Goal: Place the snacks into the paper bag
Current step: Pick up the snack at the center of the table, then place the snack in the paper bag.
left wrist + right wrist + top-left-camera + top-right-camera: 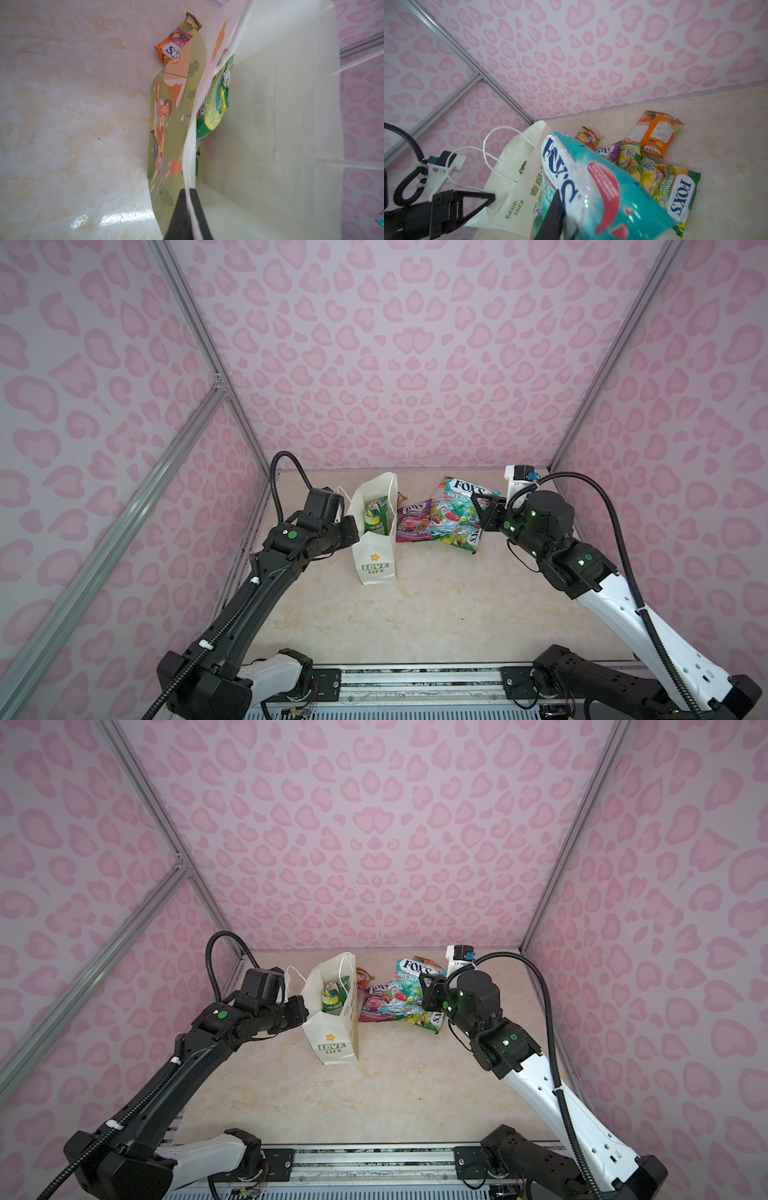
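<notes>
Upright paper bag (pixel 374 560) on far-left part of table (pixel 415 622), mouth open. At bag's left rim, left gripper (pixel 188 193) pinched tight on paper wall; only fingertips show in wrist view, rest cut off. Inside bag, green packet (pixel 376 518), lower part hidden by wall. Over pile (pixel 654 176) just right of bag, right gripper (pixel 482 510) clamped on teal packet (pixel 591 187); one finger (pixel 554 209) visible, other hidden behind packet. Beneath teal edge, purple packet (pixel 413 522), partly covered. Behind bag, small orange packet (pixel 176 41), mostly hidden in both top views. Pile count unclear.
</notes>
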{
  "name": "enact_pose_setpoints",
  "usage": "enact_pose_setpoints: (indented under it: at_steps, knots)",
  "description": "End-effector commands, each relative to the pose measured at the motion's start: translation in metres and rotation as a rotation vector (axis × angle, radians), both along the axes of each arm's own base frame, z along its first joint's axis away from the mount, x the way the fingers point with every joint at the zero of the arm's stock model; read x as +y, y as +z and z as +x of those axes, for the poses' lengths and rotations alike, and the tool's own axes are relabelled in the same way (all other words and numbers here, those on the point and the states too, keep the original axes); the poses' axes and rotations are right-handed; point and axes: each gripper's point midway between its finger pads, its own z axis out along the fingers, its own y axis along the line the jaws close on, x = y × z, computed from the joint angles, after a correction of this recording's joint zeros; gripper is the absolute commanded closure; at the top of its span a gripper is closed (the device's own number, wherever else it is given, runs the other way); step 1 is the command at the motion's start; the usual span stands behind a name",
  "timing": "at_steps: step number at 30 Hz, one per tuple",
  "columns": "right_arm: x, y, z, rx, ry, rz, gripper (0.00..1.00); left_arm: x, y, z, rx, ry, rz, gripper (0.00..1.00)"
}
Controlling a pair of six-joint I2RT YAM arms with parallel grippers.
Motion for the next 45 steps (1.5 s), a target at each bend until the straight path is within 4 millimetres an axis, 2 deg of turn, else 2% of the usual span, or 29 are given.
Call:
enact_pose_setpoints:
  at_steps: [1, 5, 9, 10, 15, 17, 22, 25, 33, 45]
  knots:
    - [0.015, 0.034, 0.005, -0.104, 0.013, 0.006, 1.0, -0.001, -0.006, -0.009, 0.041, -0.016, -0.001, 0.97]
    - [0.048, 0.069, 0.007, -0.175, 0.079, 0.015, 1.0, -0.003, -0.006, -0.008, 0.039, -0.013, -0.01, 0.97]
    - [0.081, 0.094, 0.012, -0.22, 0.137, 0.011, 1.0, -0.003, -0.004, -0.008, 0.03, -0.008, -0.008, 0.97]
    - [0.088, 0.098, 0.014, -0.223, 0.15, 0.013, 1.0, -0.003, -0.004, -0.008, 0.03, -0.008, -0.01, 0.97]
    - [0.125, 0.09, 0.034, -0.187, 0.193, -0.012, 1.0, -0.005, -0.003, -0.01, 0.027, -0.01, -0.018, 0.97]
    - [0.139, 0.083, 0.041, -0.174, 0.203, -0.033, 1.0, -0.004, -0.003, -0.009, 0.023, -0.004, -0.013, 0.97]
    - [0.169, 0.044, 0.062, -0.097, 0.218, -0.092, 1.0, -0.004, -0.002, -0.008, 0.017, -0.001, -0.014, 0.98]
    - [0.175, 0.017, 0.073, -0.047, 0.2, -0.137, 1.0, -0.004, 0.0, -0.008, 0.012, 0.001, -0.014, 0.97]
    - [0.177, -0.035, 0.086, 0.046, 0.16, -0.249, 1.0, -0.005, -0.003, -0.003, 0.017, 0.003, -0.007, 0.97]
    - [0.192, -0.066, 0.083, 0.095, 0.178, -0.304, 1.0, -0.007, -0.007, 0.0, 0.026, -0.002, -0.004, 0.97]
